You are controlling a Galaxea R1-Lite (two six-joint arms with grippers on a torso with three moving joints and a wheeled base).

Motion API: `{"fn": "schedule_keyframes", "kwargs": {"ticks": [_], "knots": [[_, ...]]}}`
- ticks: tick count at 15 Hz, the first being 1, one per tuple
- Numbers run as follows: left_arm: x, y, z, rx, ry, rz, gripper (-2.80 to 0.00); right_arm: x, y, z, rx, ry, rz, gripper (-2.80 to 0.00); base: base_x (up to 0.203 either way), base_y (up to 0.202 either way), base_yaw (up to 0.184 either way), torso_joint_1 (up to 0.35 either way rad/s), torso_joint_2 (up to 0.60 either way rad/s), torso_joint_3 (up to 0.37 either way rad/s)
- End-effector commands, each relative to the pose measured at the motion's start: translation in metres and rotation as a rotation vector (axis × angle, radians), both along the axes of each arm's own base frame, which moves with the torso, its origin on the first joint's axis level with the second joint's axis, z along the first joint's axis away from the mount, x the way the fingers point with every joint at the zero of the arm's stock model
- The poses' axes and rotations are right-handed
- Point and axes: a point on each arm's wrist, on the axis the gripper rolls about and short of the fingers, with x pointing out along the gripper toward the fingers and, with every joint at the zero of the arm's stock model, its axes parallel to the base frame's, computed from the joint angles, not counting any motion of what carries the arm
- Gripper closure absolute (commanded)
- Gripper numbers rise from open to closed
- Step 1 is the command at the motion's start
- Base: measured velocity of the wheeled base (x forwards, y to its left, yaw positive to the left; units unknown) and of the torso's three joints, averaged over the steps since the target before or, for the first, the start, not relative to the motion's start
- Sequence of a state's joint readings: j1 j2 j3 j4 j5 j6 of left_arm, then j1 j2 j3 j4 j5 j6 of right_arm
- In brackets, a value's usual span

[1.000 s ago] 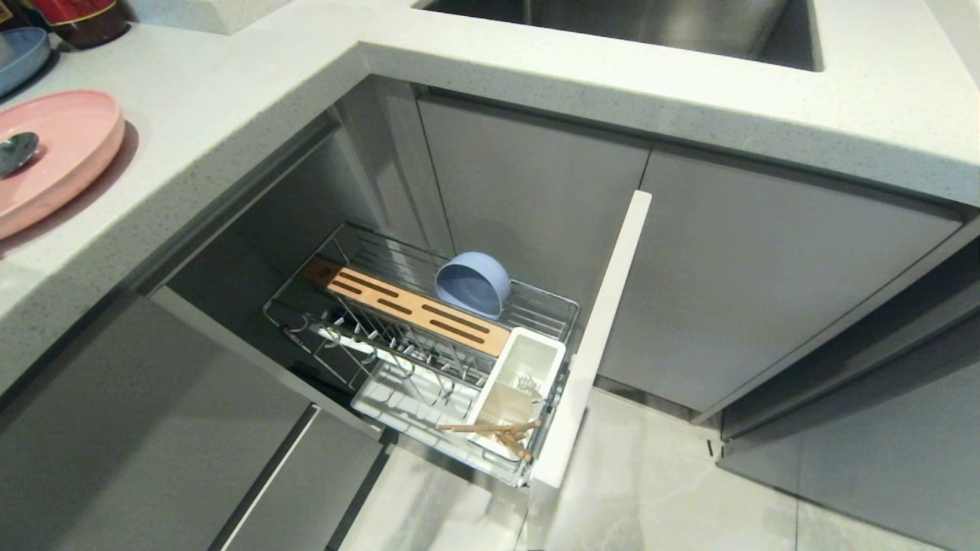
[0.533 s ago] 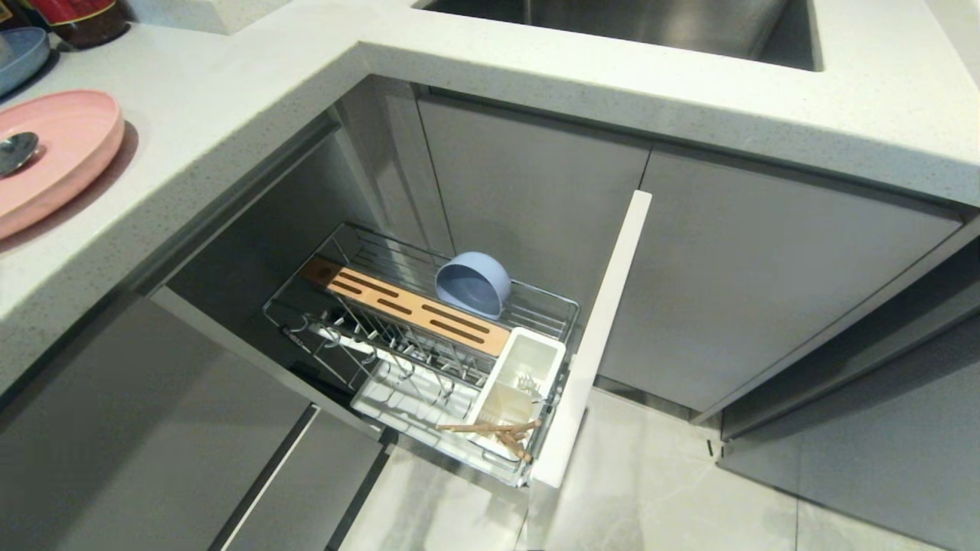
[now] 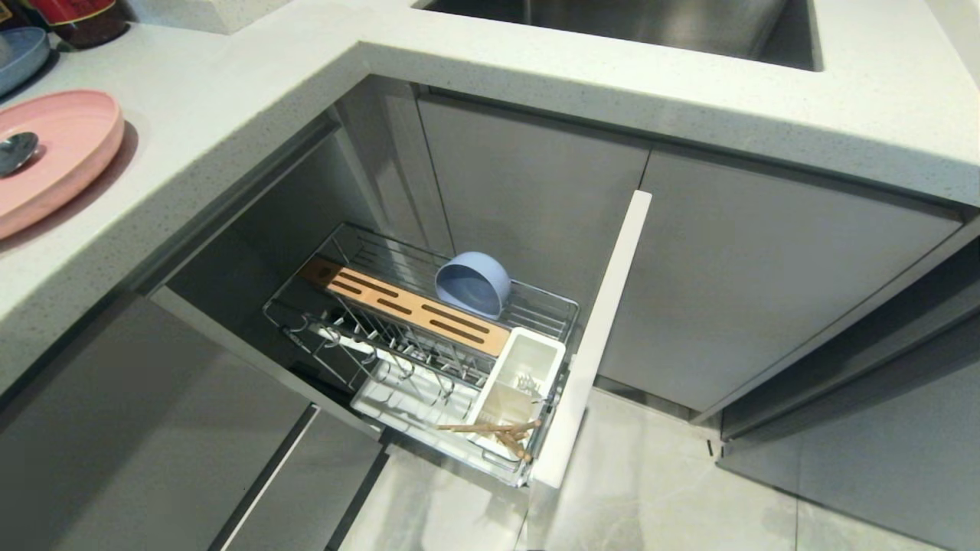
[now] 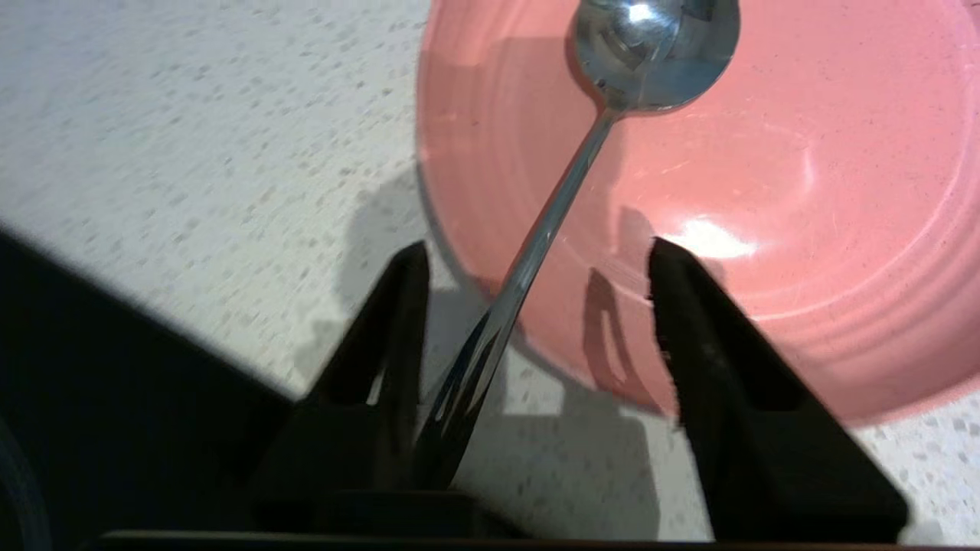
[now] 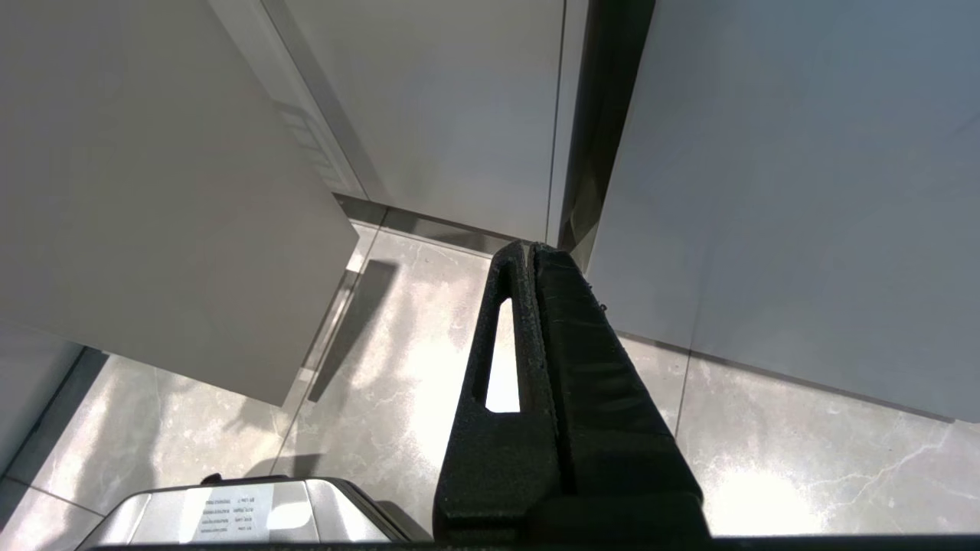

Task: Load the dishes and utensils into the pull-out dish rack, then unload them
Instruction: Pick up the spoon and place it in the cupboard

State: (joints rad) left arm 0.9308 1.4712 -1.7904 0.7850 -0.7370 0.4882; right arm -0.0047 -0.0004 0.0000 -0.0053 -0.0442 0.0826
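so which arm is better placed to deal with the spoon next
Left. The left gripper hovers at the pink plate with its jaws open astride the spoon handle. The right gripper hangs shut by the cabinet doors, far from the counter.

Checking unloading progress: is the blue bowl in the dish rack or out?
In. The blue bowl sits tipped on its side in the pulled-out dish rack, behind the wooden strip.

**Room around the spoon and in the rack**

Our left pincer (image 4: 536, 256) stands spread, the spoon (image 4: 551, 207) handle between its fingers, nearer one. Bare table (image 3: 230, 84) lies beside the pink plate (image 3: 53, 153). In the rack (image 3: 417, 344), the bowl (image 3: 473, 285) stands partway along the back; chopsticks (image 3: 490, 432) cross the white box (image 3: 517, 383).
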Motion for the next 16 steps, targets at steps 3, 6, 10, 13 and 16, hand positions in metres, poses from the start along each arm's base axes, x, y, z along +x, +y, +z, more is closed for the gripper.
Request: {"fn": "schedule_keyframes", "kwargs": {"ticks": [3, 6, 10, 13, 16], "knots": [[0.017, -0.001, -0.010, -0.021, 0.009, -0.077, -2.80, 0.000, 0.000, 0.000, 0.000, -0.005, 0.000, 0.00, 0.000, 0.000, 0.000, 0.000, 0.00, 0.000], [0.020, -0.005, -0.011, -0.040, -0.003, -0.134, -2.80, 0.000, 0.000, 0.000, 0.000, -0.005, 0.000, 0.00, 0.000, 0.000, 0.000, 0.000, 0.00, 0.000], [0.025, -0.006, -0.014, -0.052, 0.005, -0.160, -2.80, 0.000, 0.000, 0.000, 0.000, -0.005, 0.000, 0.00, 0.000, 0.000, 0.000, 0.000, 0.00, 0.000], [0.030, -0.004, -0.017, -0.059, 0.015, -0.168, -2.80, 0.000, 0.000, 0.000, 0.000, -0.005, 0.000, 0.00, 0.000, 0.000, 0.000, 0.000, 0.00, 0.000], [0.031, -0.005, -0.017, -0.060, 0.016, -0.175, -2.80, 0.000, 0.000, 0.000, 0.000, -0.005, 0.000, 0.00, 0.000, 0.000, 0.000, 0.000, 0.00, 0.000]]}}
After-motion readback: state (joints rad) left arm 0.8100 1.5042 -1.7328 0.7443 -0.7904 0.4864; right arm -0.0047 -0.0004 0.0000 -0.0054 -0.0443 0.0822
